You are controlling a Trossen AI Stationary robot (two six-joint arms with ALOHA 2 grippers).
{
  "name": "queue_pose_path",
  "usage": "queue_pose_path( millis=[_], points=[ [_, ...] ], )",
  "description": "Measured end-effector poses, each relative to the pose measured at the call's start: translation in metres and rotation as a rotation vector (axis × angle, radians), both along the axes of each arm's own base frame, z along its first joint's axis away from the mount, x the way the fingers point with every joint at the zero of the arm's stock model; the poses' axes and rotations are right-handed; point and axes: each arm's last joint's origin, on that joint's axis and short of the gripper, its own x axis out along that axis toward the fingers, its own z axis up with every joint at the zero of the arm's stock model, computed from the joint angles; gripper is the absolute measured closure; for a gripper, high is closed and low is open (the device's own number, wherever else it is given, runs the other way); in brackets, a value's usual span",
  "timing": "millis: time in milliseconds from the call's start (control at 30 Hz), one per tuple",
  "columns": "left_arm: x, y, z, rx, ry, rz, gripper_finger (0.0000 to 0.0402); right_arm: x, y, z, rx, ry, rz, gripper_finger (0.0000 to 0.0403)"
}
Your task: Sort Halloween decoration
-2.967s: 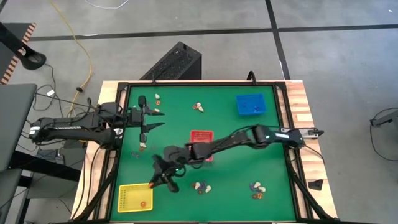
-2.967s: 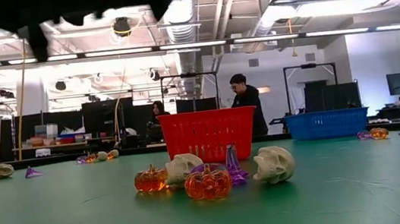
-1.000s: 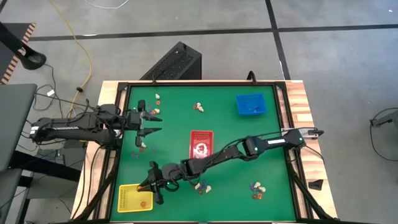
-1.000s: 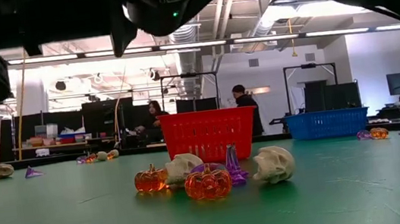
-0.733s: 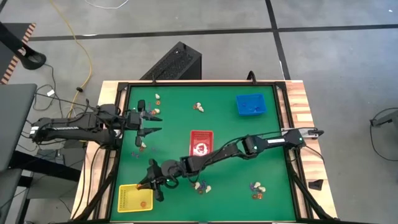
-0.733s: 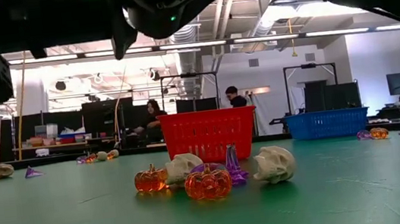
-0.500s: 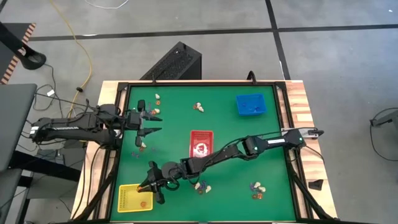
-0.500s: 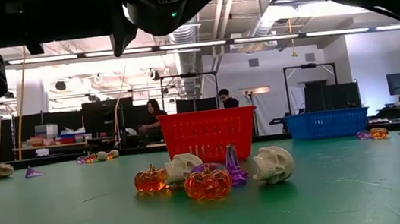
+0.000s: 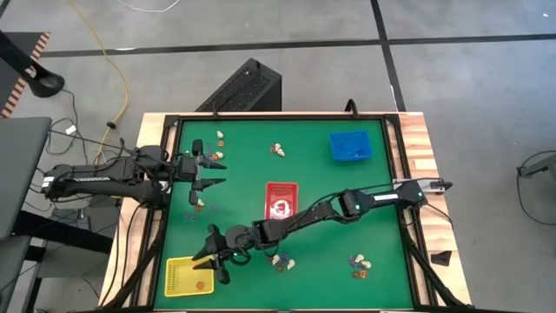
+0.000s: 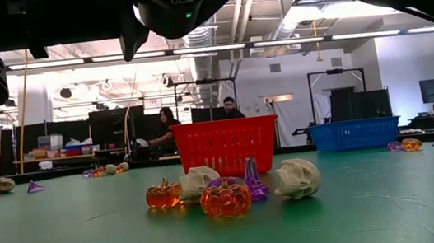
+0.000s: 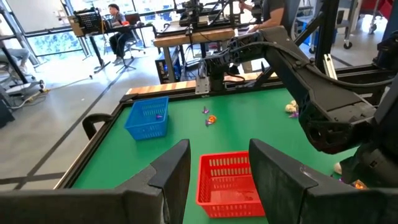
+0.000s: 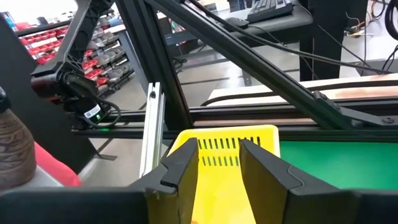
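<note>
Trinkets (image 10: 229, 189) scattered on green table (image 9: 382, 239); both hands (image 9: 212, 262) (image 9: 211, 171) parted, empty.

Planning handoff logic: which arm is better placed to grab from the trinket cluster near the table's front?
Right. Its gripper hovers at the yellow tray, jaws open, close to the trinket cluster. The left gripper waits far off, near the back-left.

Red tray's (image 9: 280, 202) contents — none.

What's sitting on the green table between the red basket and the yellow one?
In the high view, the right gripper and its arm cross between the red basket and yellow basket; nearby lies a trinket cluster.
</note>
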Motion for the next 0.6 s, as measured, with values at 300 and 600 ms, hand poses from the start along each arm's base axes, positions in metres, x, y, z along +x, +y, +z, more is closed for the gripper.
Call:
queue_pose_path(
  millis=[300,600],
  points=[
    [0.0,0.0,0.0,0.001,0.0,0.0,0.0249,0.001,-0.004,0.0,-0.023,-0.009,-0.011,0.0239],
    [0.0,0.0,-0.003,-0.003,0.031,0.0,0.0249,-0.02,-0.025,0.046,-0.175,0.266,0.027,0.0239]
  ],
)
